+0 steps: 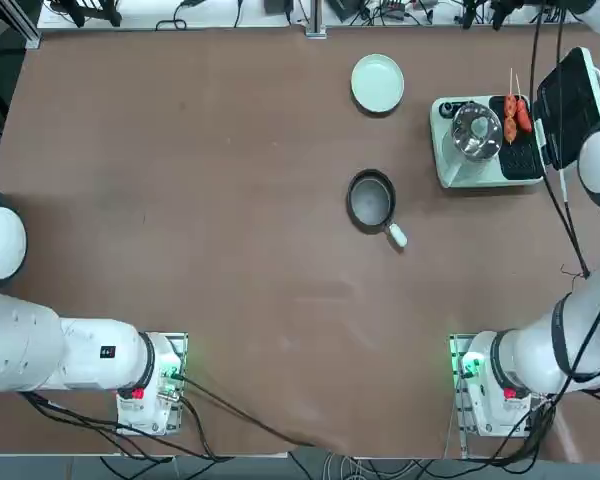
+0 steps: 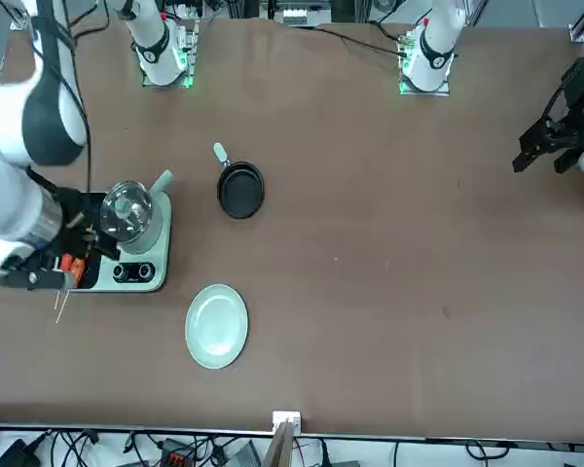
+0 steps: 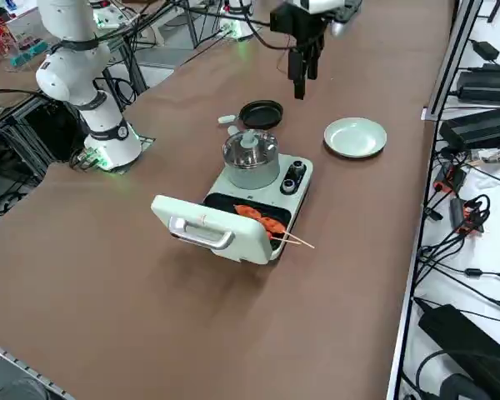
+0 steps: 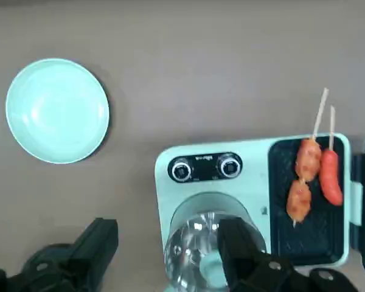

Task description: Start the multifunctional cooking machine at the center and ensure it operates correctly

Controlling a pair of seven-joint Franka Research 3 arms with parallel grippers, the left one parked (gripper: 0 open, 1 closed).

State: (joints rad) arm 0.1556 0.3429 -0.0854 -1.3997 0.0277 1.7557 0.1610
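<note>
The pale mint-green cooking machine (image 1: 470,168) stands on the table's right side. Its hinged lid (image 3: 210,228) is swung open. A glass-lidded pot (image 4: 198,240) sits next to a black grill plate (image 4: 310,234) that carries skewered sausages (image 4: 308,159). Two dark knobs (image 4: 181,170) face the round plate. My right gripper (image 4: 164,255) hangs well above the machine, open and holding nothing. One finger (image 4: 246,255) overlaps the pot in the wrist view. From the right side, the right gripper (image 3: 300,79) shows high over the table.
A round pale green plate (image 1: 377,83) lies beyond the machine. A small dark frying pan (image 1: 370,200) with a white handle sits left of it. Cables run past the far and right table edges (image 3: 450,217).
</note>
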